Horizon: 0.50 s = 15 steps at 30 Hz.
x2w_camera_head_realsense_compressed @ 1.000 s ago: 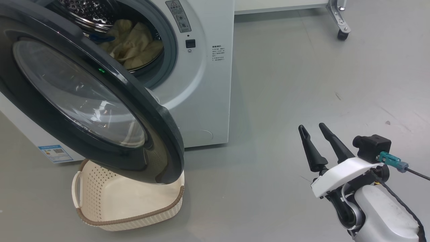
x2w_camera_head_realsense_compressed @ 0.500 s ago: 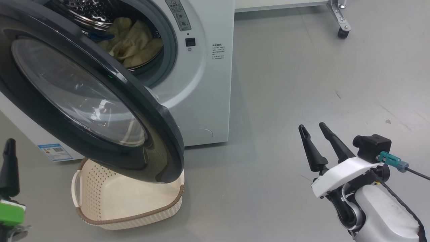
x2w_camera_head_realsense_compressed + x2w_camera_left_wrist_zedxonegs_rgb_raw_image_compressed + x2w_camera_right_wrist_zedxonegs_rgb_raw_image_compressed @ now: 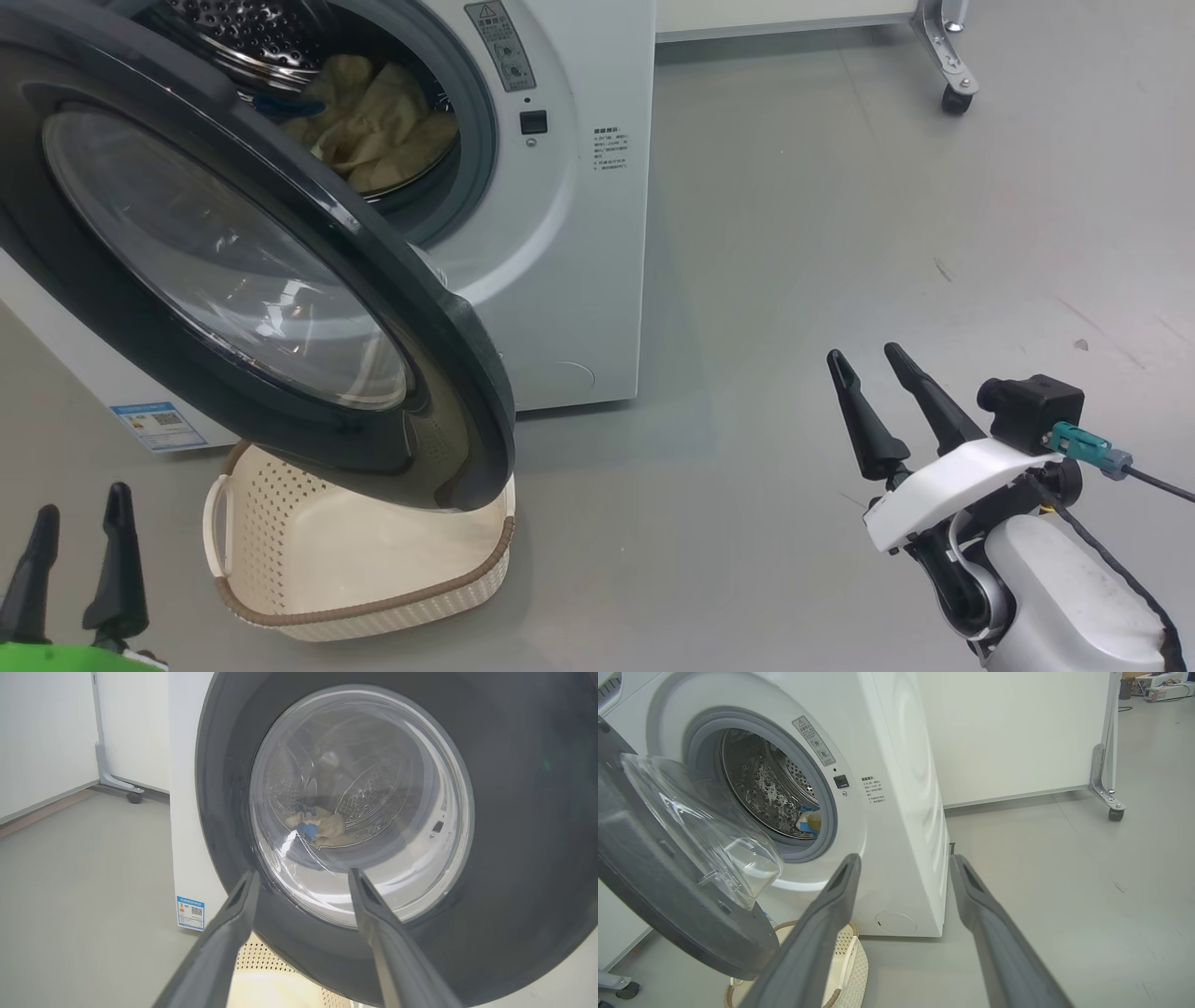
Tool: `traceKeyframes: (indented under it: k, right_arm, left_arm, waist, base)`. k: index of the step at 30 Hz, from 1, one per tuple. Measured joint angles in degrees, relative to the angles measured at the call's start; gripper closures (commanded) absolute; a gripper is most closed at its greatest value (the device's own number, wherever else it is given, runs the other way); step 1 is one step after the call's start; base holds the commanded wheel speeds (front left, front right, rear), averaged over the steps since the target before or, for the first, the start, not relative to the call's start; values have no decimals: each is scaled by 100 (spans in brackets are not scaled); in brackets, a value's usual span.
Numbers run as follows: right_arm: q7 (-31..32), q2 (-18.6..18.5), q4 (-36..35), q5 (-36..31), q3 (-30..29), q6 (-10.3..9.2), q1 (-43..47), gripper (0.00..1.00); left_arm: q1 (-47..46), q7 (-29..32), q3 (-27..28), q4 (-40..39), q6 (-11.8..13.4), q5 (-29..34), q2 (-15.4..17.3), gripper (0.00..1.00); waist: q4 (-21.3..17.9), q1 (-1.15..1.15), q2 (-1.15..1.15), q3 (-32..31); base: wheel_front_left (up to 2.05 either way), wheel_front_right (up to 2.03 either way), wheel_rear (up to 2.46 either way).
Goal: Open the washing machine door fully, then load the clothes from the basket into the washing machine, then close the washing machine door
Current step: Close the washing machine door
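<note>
L gripper has come down into head view, low-left of the washing machine door, jaws wide, empty; R gripper unmoved, well right of door, also wide, empty. Clothes lie in drum behind door; basket under door's lower edge looks empty. Risks, prob.: fingertip skids on glossy glass during the push shut; door rim clips basket, clearance unclear; floor right of door is open.

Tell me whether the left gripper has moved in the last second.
Yes. The left gripper has entered the head view's lower left, moving rightward toward the basket.
</note>
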Motion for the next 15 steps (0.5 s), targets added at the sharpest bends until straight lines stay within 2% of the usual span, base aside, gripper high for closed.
traceKeyframes:
  k: [15]
  right_arm:
    - [0, -67, 42, -203, -46, 0, -1, 0]
  left_arm:
    - [55, -858, -247, 677, -1, 420, -107, 0]
  waist:
    - [-10, 0, 0, -46]
  base:
    - [0, 0, 0]
